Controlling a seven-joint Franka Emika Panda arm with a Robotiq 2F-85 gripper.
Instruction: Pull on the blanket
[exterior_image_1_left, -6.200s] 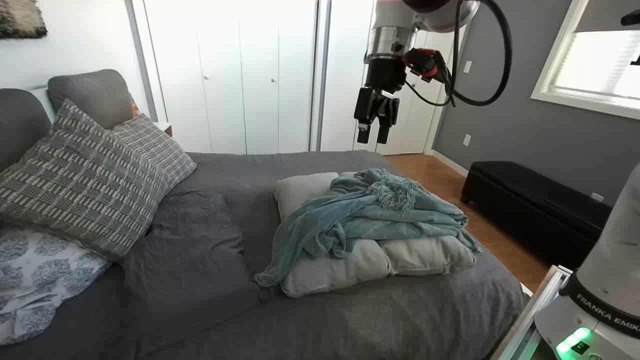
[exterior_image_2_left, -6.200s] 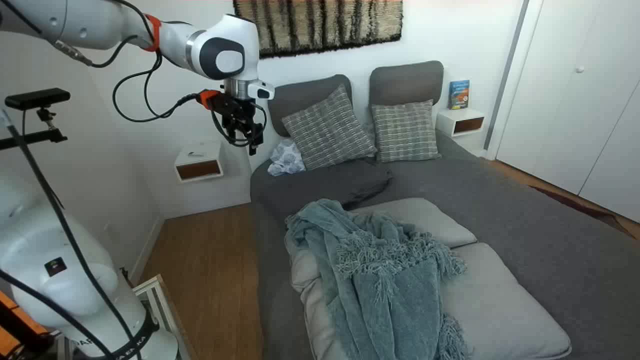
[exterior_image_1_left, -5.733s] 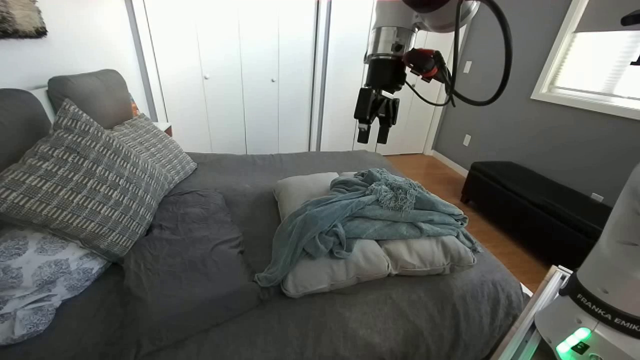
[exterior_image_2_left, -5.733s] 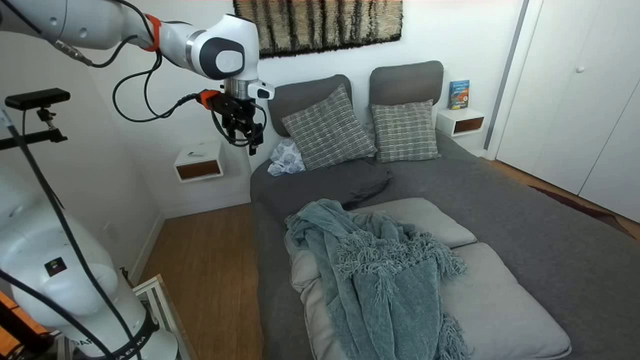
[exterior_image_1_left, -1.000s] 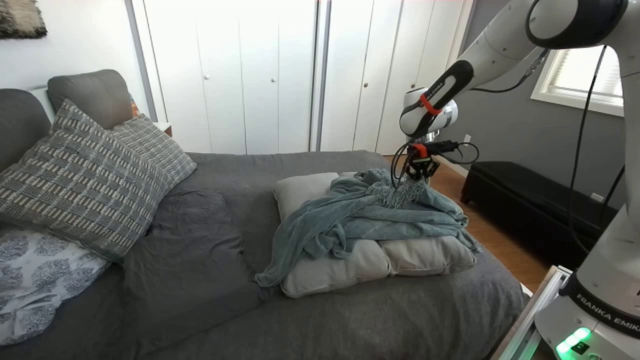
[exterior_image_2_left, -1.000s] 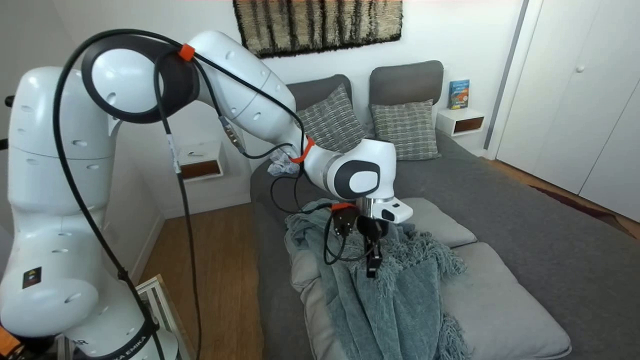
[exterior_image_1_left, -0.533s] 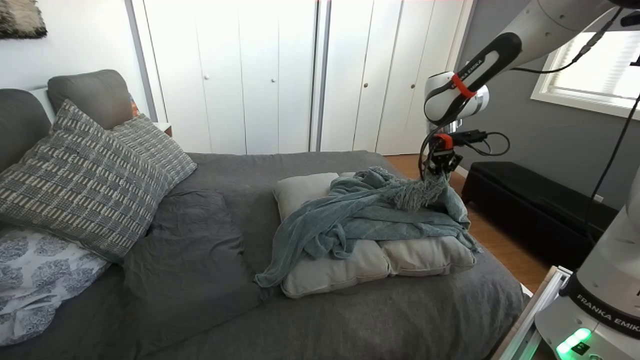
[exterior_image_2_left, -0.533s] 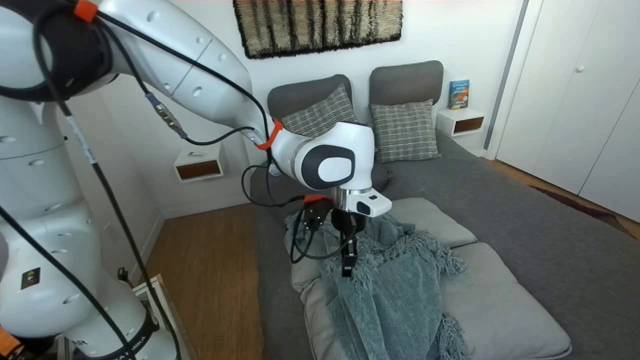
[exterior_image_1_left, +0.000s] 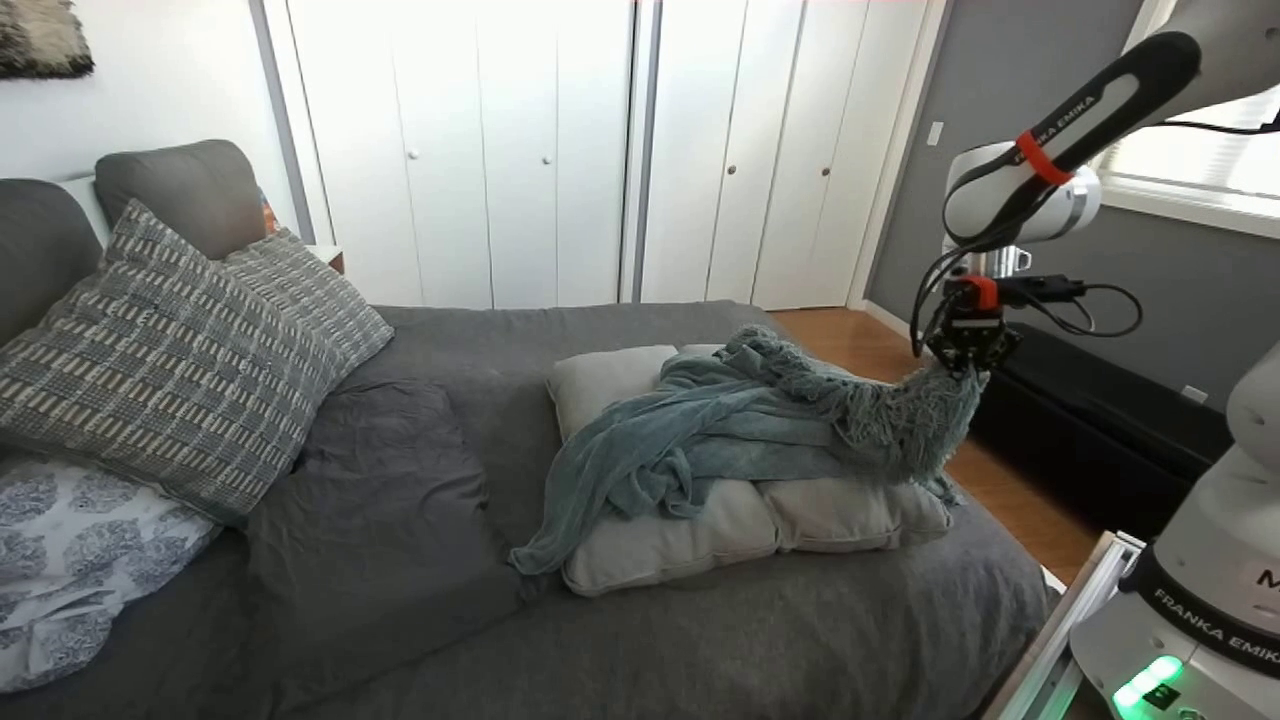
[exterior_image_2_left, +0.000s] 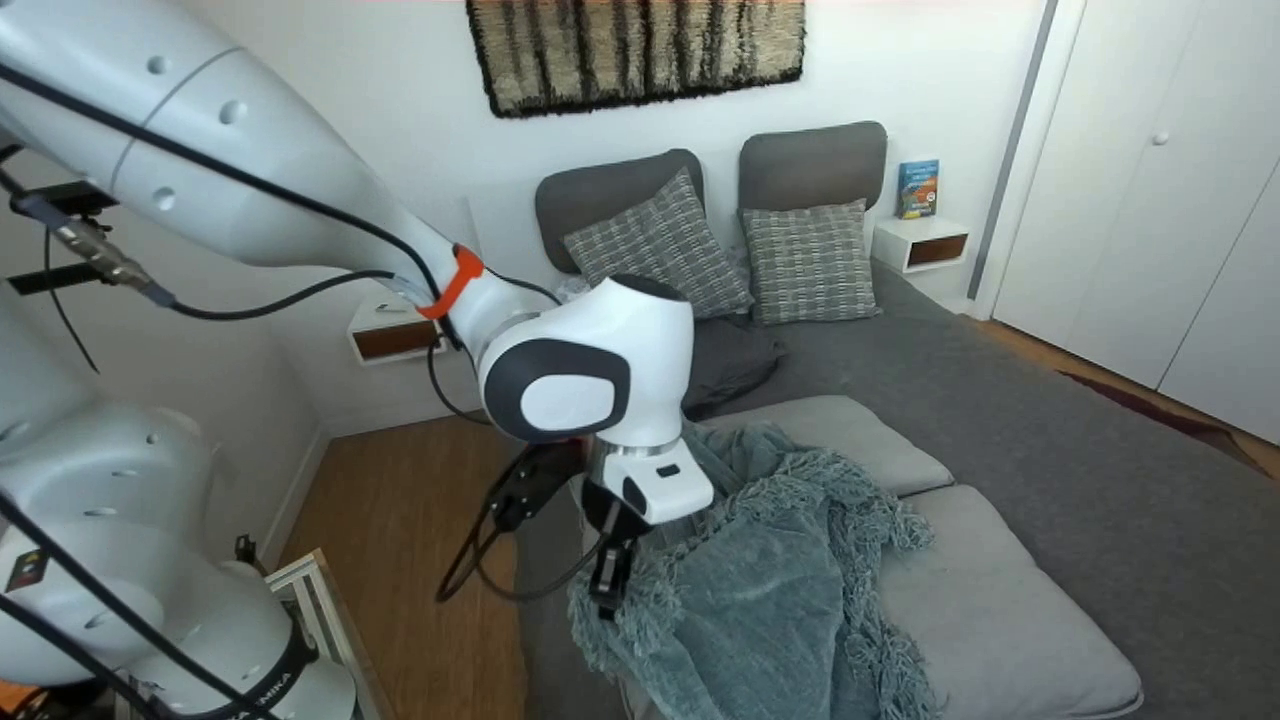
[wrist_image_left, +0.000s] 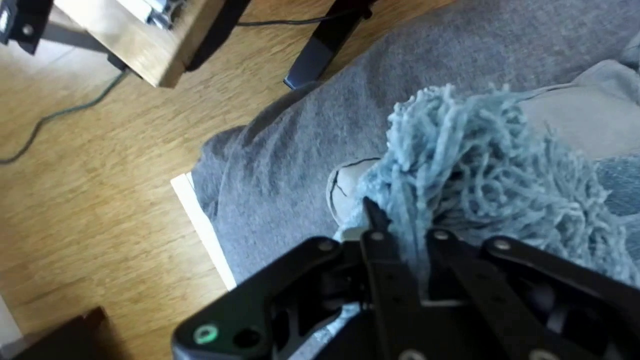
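Pincer (wrist_image_left: 406, 232) clamped on the fringed edge of the teal blanket (exterior_image_1_left: 740, 440), strands bunched between its jaws in the wrist view. Gripped edge held up near a corner of the pale cushions (exterior_image_1_left: 672, 540), fringe hanging beneath. Remainder rumpled across the cushions, one tail reaching down to the dark grey bed cover (exterior_image_1_left: 800, 630). Two woven pillows (exterior_image_1_left: 170, 345) side by side.
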